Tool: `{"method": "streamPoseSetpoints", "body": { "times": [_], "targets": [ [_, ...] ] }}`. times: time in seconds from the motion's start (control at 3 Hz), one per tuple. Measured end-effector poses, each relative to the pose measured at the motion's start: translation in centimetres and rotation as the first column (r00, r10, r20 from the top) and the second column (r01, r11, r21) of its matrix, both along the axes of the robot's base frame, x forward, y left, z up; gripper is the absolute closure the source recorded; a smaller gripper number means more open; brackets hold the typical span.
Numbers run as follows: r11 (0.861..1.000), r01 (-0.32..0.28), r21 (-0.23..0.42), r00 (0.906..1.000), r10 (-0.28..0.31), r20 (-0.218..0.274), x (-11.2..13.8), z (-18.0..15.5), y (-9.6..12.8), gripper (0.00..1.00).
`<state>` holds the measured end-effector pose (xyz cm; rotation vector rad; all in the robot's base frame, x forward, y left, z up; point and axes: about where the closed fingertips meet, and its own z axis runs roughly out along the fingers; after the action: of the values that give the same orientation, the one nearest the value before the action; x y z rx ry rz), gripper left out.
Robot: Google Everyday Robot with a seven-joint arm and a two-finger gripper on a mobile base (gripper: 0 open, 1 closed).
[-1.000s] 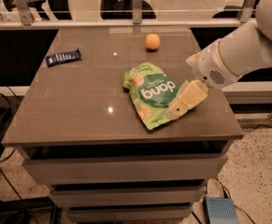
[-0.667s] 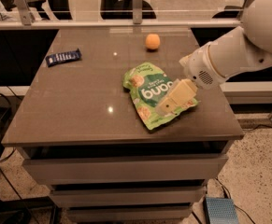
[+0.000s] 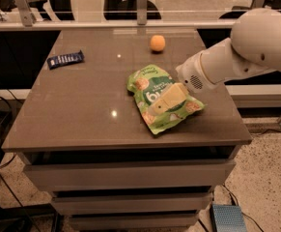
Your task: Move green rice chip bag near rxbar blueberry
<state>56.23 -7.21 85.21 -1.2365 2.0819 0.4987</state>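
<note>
The green rice chip bag (image 3: 154, 122) lies flat on the brown table (image 3: 77, 115), right of the middle, its lettering partly covered by my arm. The rxbar blueberry (image 3: 65, 59) is a small dark-blue bar at the table's far left, well apart from the bag. My gripper (image 3: 163, 103) reaches in from the right on a white arm and sits over the middle of the bag, low and close to its surface.
A small orange ball (image 3: 157, 43) sits on the table behind the bag. A glass rail with metal posts (image 3: 141, 6) runs along the table's far edge. Drawers are below the front edge. A blue box (image 3: 228, 218) lies on the floor at the right.
My gripper has moved left, from the bag's right edge to over its middle. The bag, bar and ball have not moved.
</note>
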Motion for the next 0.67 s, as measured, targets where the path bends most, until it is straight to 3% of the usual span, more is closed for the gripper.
{"method": "streamPoseSetpoints", "body": {
  "times": [0.67],
  "targets": [
    [1.0, 0.0, 0.022, 0.9986, 0.001, -0.053, 0.2, -2.8, 1.4, 0.41]
  ]
}}
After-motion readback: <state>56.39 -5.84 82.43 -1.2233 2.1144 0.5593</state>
